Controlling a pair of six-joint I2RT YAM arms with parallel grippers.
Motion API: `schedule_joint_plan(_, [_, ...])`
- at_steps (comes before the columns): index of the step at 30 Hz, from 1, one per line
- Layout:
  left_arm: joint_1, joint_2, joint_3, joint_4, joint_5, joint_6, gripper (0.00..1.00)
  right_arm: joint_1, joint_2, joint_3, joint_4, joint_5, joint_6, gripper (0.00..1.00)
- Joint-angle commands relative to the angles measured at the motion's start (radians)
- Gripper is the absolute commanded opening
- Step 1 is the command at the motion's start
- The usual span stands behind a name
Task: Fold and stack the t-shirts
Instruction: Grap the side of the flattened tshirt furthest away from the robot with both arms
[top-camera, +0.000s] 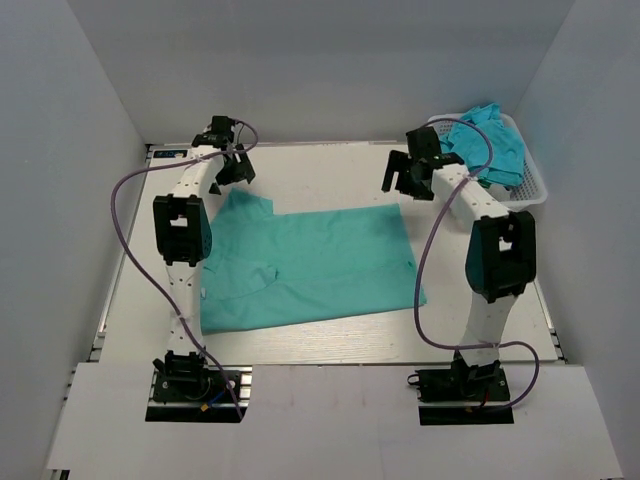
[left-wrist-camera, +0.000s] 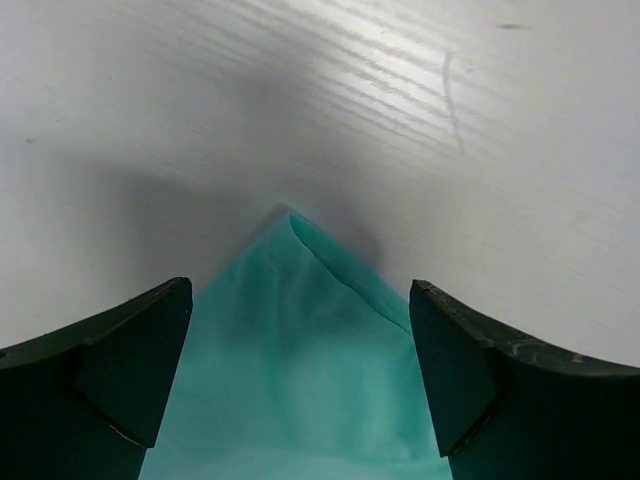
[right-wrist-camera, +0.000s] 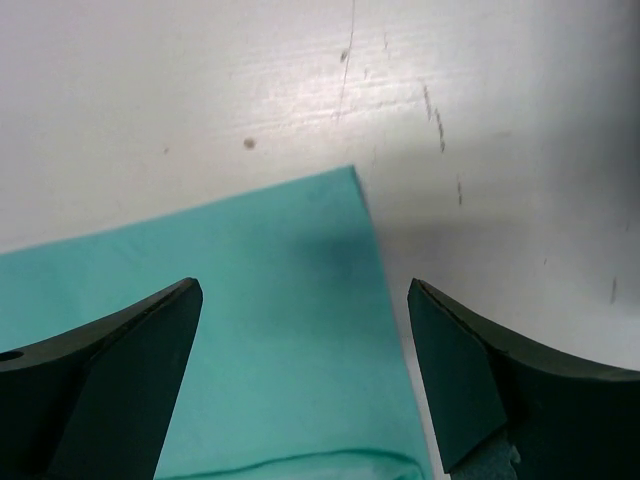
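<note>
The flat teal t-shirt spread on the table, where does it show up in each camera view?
Top external: the flat teal cotton t-shirt lies mid-table between the two arms.
Left wrist: one pointed corner rises from the bottom edge, between the dark left fingers.
Right wrist: a squarer corner fills the lower left, reaching between the right fingers.
Shared landmark: the white wood-grain table top around the shirt.

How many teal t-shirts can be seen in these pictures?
2: one spread t-shirt on the table between the arms; one crumpled t-shirt in the white basket at the far right. More may hide beneath it.
</note>
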Motion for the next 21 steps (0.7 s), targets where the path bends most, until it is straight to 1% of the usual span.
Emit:
schedule_joint_plan(1, [0.015,-0.019,-0.001,0.036,0.005,0.025,1.00,-0.019,0.057,0.099,-0.020,0.065,-0.040,0.90])
schedule_joint_plan(4, [0.015,-0.019,-0.047,0.075,0.015,0.025,1.00,-0.027,0.140,0.167,-0.031,0.041,-0.044,0.90])
schedule_joint_plan(5, [0.015,-0.007,-0.047,0.084,0.015,0.025,0.98,-0.030,0.154,0.175,-0.032,0.029,-0.041,0.90])
schedule_joint_plan(7, [0.015,0.024,-0.047,0.084,0.015,0.035,0.91,-0.035,0.203,0.205,-0.029,0.010,-0.035,0.90])
schedule_joint_plan(8, [0.015,0.036,-0.047,0.075,0.015,0.035,0.82,-0.036,0.210,0.207,-0.029,0.001,-0.027,0.90])
schedule_joint_plan(11, [0.015,0.070,-0.047,0.075,0.034,0.054,0.72,-0.036,0.252,0.211,-0.015,-0.010,-0.024,0.88])
schedule_joint_plan(12, [0.015,0.070,-0.047,0.084,0.034,0.064,0.64,-0.035,0.273,0.214,-0.003,-0.011,-0.026,0.88])
schedule_joint_plan(13, [0.015,0.082,-0.047,0.084,0.034,0.073,0.59,-0.036,0.275,0.215,0.008,-0.022,-0.033,0.88])
schedule_joint_plan(15, [0.015,0.093,-0.047,0.084,0.072,0.084,0.46,-0.033,0.310,0.222,0.009,-0.028,-0.032,0.87])
schedule_joint_plan(16, [0.015,0.093,-0.061,0.096,0.083,0.084,0.45,-0.036,0.318,0.225,0.017,-0.031,-0.030,0.87])
schedule_joint_plan(17, [0.015,0.093,-0.070,0.097,0.113,0.094,0.40,-0.035,0.330,0.231,0.017,-0.024,-0.024,0.87])
schedule_joint_plan(18, [0.015,0.093,-0.088,0.113,0.126,0.094,0.29,-0.035,0.338,0.230,0.020,-0.027,-0.018,0.85])
schedule_joint_plan(20, [0.015,0.093,-0.101,0.123,0.144,0.094,0.17,-0.035,0.356,0.228,0.017,-0.030,-0.010,0.81])
schedule_joint_plan(21, [0.015,0.093,-0.101,0.123,0.144,0.094,0.07,-0.033,0.358,0.225,0.011,-0.034,-0.006,0.78])
